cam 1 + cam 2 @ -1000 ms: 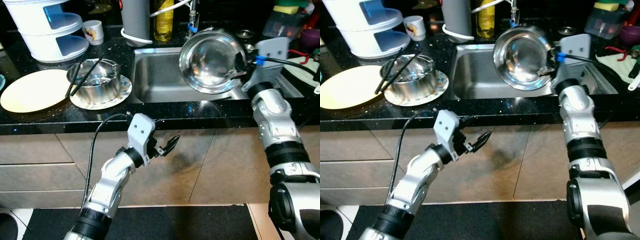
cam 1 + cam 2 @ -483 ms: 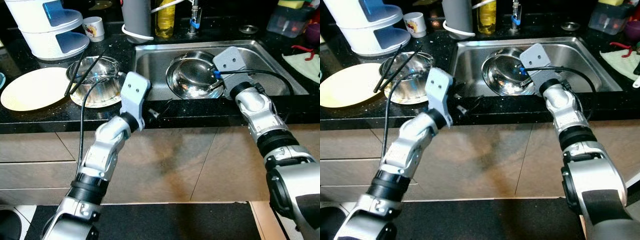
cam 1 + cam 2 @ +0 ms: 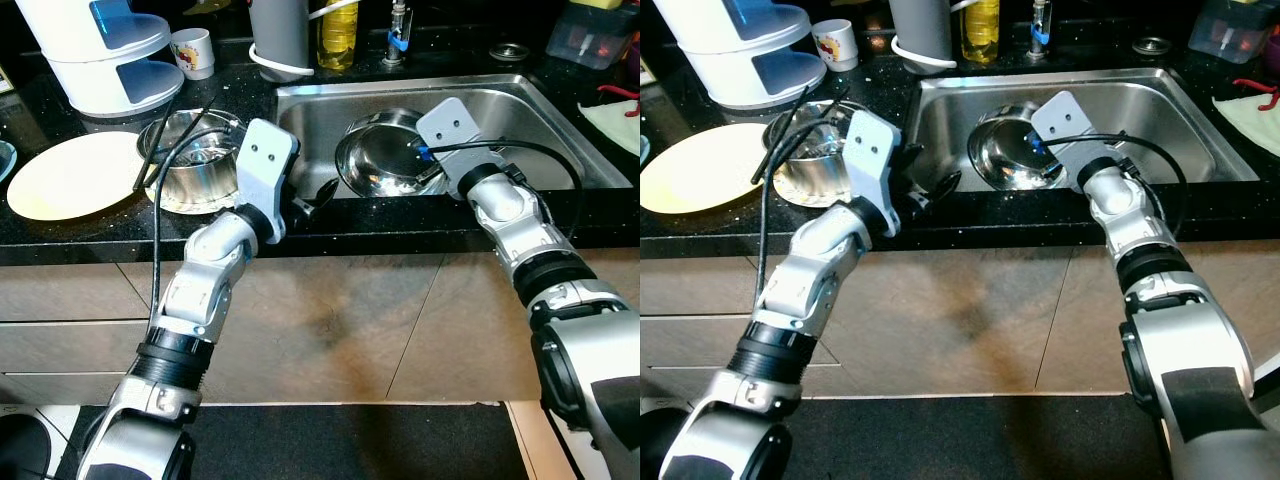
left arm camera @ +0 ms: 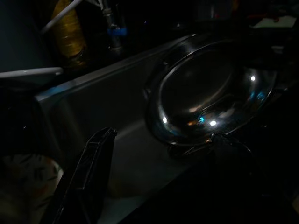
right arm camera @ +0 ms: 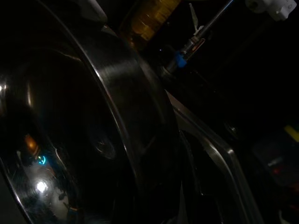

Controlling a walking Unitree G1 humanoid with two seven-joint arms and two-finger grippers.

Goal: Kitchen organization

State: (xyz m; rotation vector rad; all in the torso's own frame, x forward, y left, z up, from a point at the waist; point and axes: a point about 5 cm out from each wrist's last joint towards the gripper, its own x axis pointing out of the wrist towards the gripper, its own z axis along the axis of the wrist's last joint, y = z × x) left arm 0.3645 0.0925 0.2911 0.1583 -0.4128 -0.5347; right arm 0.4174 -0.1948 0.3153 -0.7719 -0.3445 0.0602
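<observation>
Now, from the head: steel bowl (image 3: pixel 385 160) tilted in the sink (image 3: pixel 540 130), right hand (image 3: pixel 428 165) at its 3 o'clock rim, grip impossible to tell. Left hand (image 3: pixel 318 193) at the counter (image 3: pixel 90 235) edge. From the left wrist: fingers (image 4: pixel 88 172) spread apart.

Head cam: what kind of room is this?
Almost certainly a home kitchen: a stainless sink set in a black stone countertop, a faucet behind it, and a yellow plate waiting nearby. The right gripper holds a steel bowl in the sink.
</observation>
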